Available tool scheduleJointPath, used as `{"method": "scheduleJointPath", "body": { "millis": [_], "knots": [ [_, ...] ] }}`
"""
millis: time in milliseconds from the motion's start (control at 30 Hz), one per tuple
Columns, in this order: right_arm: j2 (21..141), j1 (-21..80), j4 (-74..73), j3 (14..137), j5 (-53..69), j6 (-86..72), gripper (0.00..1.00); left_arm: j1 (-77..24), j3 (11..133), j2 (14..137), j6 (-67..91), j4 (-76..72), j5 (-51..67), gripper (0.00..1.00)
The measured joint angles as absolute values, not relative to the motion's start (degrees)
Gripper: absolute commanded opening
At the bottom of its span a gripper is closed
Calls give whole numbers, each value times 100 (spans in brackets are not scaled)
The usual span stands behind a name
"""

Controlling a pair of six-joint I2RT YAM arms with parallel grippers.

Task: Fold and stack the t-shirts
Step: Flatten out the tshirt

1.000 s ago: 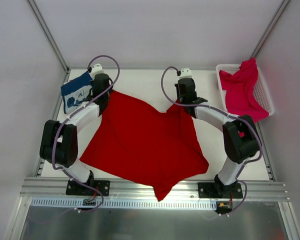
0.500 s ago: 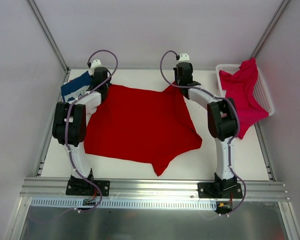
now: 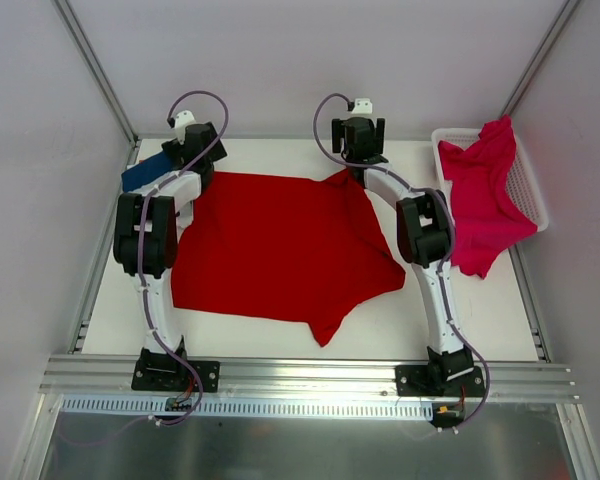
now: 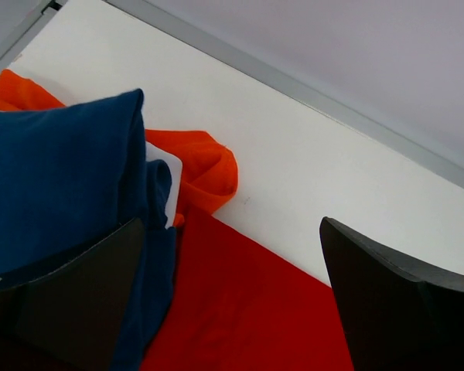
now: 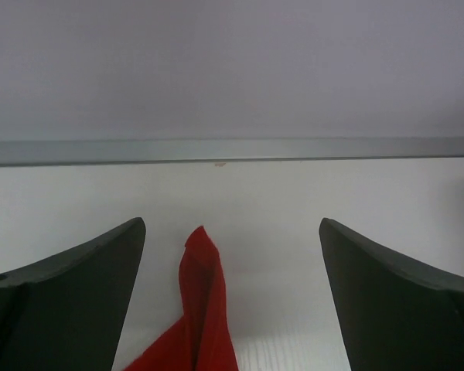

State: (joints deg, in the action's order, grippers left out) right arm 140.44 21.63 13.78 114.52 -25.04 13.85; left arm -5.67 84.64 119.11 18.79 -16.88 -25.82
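The red t-shirt (image 3: 280, 245) lies spread across the table, its far edge near the back. My left gripper (image 3: 192, 142) hovers open over the shirt's far left corner (image 4: 247, 309), holding nothing. Beside that corner lie the navy t-shirt (image 4: 62, 170) and, under it, the orange one (image 4: 205, 166). My right gripper (image 3: 358, 135) stands open above the far right corner, where a peaked fold of red cloth (image 5: 201, 309) rises between the fingers without touching them. The magenta-pink t-shirt (image 3: 480, 190) hangs out of the basket.
The white mesh basket (image 3: 528, 180) stands at the back right corner. The back wall and its metal rail (image 5: 232, 149) run close ahead of both grippers. Both arms are stretched far out from their bases at the near edge.
Both grippers have opened and let go of the red t-shirt's far corners. The arms carried the shirt toward the back, and it now lies flatter.
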Motion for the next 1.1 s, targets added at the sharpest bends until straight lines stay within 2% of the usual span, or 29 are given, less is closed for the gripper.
{"method": "scheduleJointPath", "body": {
  "millis": [100, 200, 433, 533, 633, 733, 800, 833, 900, 933, 1100],
  "knots": [
    [14066, 2163, 1350, 11642, -2762, 1461, 99, -528, 8473, 11848, 1903, -1645, -2596, 99],
    [13561, 2193, 1448, 11089, -2934, 1577, 99, -530, 8394, 11631, 1935, -1503, -2567, 99],
    [10818, 2696, 716, 9035, -2814, 1236, 99, -939, 7843, 10112, 2058, -1243, -2421, 99],
    [9531, 3122, 515, 8219, -2714, 858, 90, -1197, 7301, 9295, 2213, -1262, -2342, 99],
    [8333, 3592, 572, 7006, -2589, 377, 87, -1450, 6549, 8567, 2438, -1258, -2265, 99],
    [7891, 3771, 386, 6112, -2499, -110, 84, -1605, 6084, 8307, 2617, -1138, -2233, 99],
    [7924, 3780, 156, 5690, -2392, -403, 73, -1708, 5811, 8208, 2694, -1035, -2165, 99],
    [7964, 3780, 60, 5496, -2320, -530, 51, -1754, 5704, 8167, 2722, -982, -2143, 99],
    [8023, 3776, -12, 5151, -2154, -755, 28, -1844, 5546, 8103, 2777, -932, -2115, 99],
    [8062, 3776, -32, 5022, -2051, -867, 1, -1876, 5489, 8066, 2794, -908, -2095, 99],
    [8431, 3747, 67, 4919, -1638, -1229, 0, -1916, 5336, 7937, 2864, -891, -1959, 99]
  ]
}}
